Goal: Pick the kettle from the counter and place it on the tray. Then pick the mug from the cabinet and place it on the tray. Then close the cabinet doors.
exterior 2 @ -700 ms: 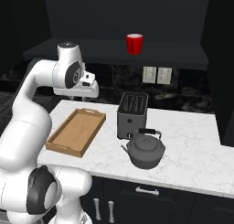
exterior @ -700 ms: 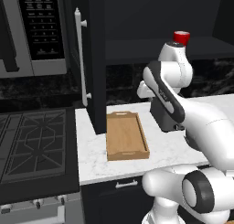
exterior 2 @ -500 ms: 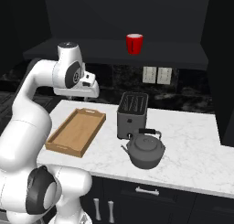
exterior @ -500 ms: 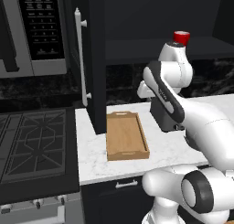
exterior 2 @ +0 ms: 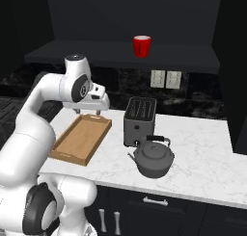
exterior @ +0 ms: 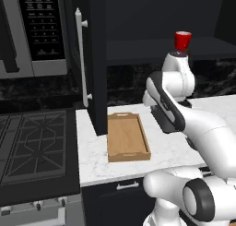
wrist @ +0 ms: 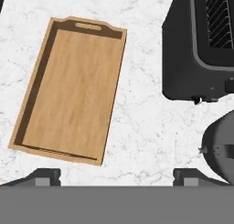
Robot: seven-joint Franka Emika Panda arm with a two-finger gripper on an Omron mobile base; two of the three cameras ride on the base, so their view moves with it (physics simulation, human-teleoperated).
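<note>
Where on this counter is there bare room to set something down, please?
The tray holds nothing. Bare counter lies right of the toaster and kettle, and in a strip between tray and toaster. Toaster and kettle stand close together, so it is crowded there.

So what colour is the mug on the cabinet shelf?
Bright red mug, clearest in the right base view.
</note>
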